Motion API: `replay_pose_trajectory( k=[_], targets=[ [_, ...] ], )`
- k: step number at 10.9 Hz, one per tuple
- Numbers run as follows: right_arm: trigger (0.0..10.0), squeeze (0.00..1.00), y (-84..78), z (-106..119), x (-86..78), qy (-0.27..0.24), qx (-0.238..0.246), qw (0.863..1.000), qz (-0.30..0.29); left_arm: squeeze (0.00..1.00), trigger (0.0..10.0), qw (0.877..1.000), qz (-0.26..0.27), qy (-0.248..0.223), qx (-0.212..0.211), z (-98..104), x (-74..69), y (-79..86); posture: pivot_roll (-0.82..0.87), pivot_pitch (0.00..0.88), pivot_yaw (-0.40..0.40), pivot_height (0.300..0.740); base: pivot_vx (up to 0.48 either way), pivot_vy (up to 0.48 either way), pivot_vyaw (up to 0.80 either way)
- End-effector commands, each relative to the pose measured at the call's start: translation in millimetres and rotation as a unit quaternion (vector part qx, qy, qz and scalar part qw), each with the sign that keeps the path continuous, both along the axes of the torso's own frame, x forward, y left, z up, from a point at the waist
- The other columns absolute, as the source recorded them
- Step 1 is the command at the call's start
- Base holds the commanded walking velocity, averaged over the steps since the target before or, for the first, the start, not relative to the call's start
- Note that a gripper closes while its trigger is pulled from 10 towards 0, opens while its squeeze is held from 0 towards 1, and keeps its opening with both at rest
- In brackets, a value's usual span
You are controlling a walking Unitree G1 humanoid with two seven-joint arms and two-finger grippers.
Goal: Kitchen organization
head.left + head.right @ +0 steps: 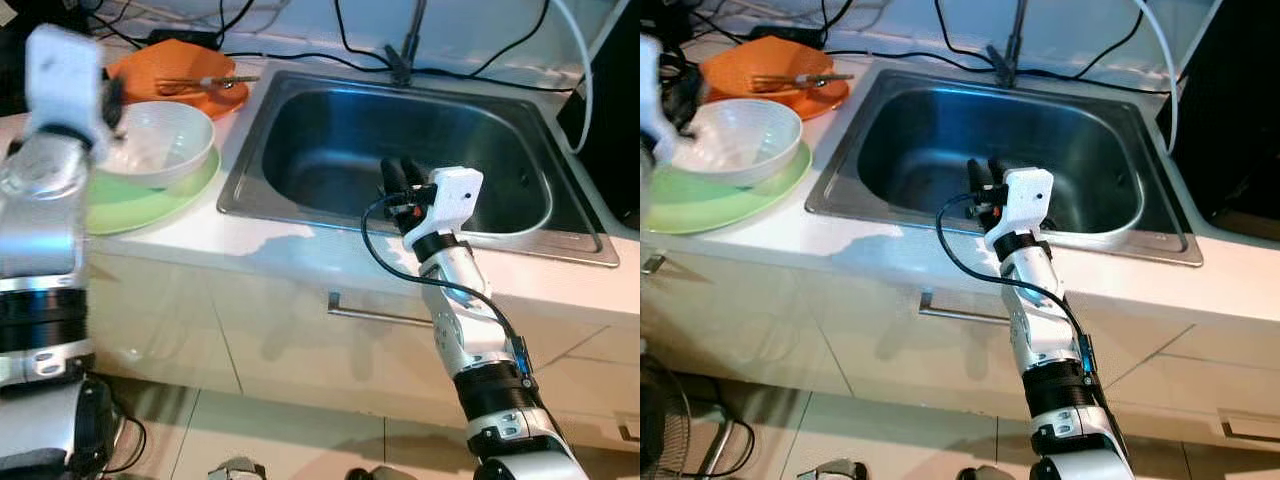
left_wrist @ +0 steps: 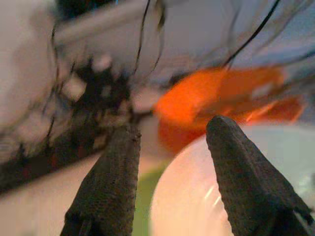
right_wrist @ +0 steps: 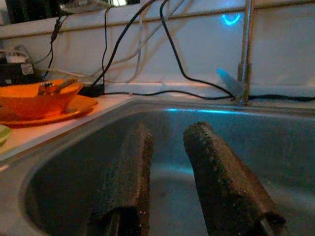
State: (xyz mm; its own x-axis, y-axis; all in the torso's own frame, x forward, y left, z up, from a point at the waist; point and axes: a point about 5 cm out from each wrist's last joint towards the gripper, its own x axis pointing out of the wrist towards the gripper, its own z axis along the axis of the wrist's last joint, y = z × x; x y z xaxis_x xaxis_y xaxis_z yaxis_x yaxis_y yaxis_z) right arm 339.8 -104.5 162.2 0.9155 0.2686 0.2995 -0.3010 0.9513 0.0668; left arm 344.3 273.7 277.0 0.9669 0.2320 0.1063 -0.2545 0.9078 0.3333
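White bowl (image 1: 160,142) at 10 o'clock looks glazed, slick and breakable, so with your left gripper (image 2: 170,147) spread open straddling its rim, pinch there gently; right gripper (image 1: 400,178) idles slightly parted over the sink (image 1: 300,215).

The right gripper (image 3: 170,147) hung with fingers slightly parted over the steel sink (image 3: 295,147); an orange bowl (image 3: 37,98) sat on the counter beside its rim.

A white bowl (image 1: 158,140) sits on a pale green plate (image 1: 150,205). Behind them are an orange bowl (image 3: 39,98) and an orange plate (image 1: 225,100). The sink (image 1: 330,215) is grey steel, the countertop (image 1: 300,255) white, the cables (image 1: 940,35) black, and the gripper fingers (image 3: 216,177) black and dimpled.
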Motion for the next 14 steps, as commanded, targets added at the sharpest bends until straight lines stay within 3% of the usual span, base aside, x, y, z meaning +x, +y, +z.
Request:
replay_pose_trajectory(
  k=[1, 4, 6, 11, 14],
  targets=[
    [10.0, 0.0, -3.4, 1.0, 1.0, 0.002, 0.001, 1.0, 0.001, 0.0, 10.0, 0.999, 0.035, 0.024, -0.025, -5.0, -4.0, 12.4, 0.1, 0.089, -0.052, 0.74, 0.0, 0.0, 0.0],
    [10.0, 0.0, -4.1, 1.7, 1.4, 0.001, -0.002, 1.0, 0.004, 0.0, 10.0, 0.994, 0.073, 0.046, -0.061, -14.5, -10.3, 28.6, 0.11, 0.091, -0.054, 0.74, 0.0, 0.0, 0.0],
    [10.0, 0.0, -2.7, 2.5, 1.4, 0.0, -0.003, 1.0, 0.009, 0.0, 10.0, 0.992, 0.073, 0.054, -0.084, -17.3, -11.9, 28.2, 0.11, 0.091, -0.051, 0.74, 0.0, 0.0, 0.0],
    [10.0, 0.0, -2.3, 3.8, 1.5, -0.002, -0.004, 1.0, 0.011, 0.0, 10.0, 0.982, 0.034, 0.084, -0.168, -39.0, -9.1, 12.9, 0.1, 0.091, -0.05, 0.74, 0.0, 0.0, 0.0],
    [10.0, 0.0, -2.3, 3.9, 1.8, -0.002, -0.007, 1.0, 0.013, 0.0, 10.0, 0.97, 0.026, 0.075, -0.23, -42.0, -8.5, 6.4, 0.1, 0.087, -0.051, 0.74, 0.0, 0.0, 0.0]
  ],
)
